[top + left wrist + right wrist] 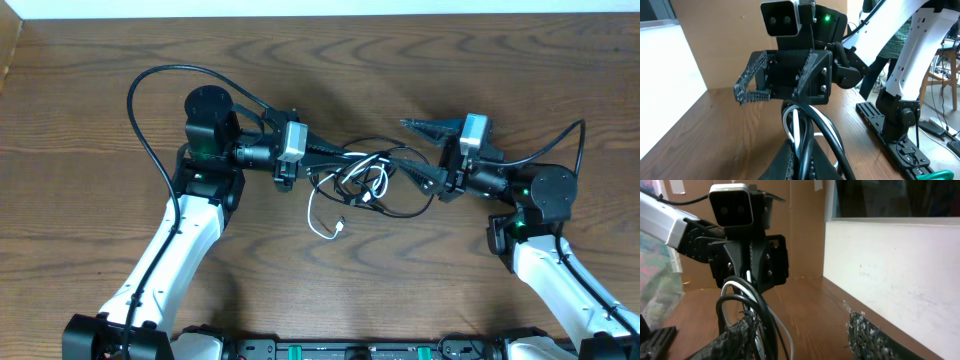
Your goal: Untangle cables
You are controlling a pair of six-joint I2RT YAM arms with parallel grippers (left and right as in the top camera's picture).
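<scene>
The left pincer (315, 160) is clamping shut on the tangled cables (365, 180), which are hanging in the air between both arms. The right pincer (408, 146) is gaping open (strands are draping against one finger), so any pull is risking snagging them and tightening the knot.

I can't tell which of the cables (362, 180) lies on top where they cross. Their plugs (340, 228) are small, but I can make out a white one. The tips of my left gripper (799, 167) are partly hidden by the cables.
</scene>
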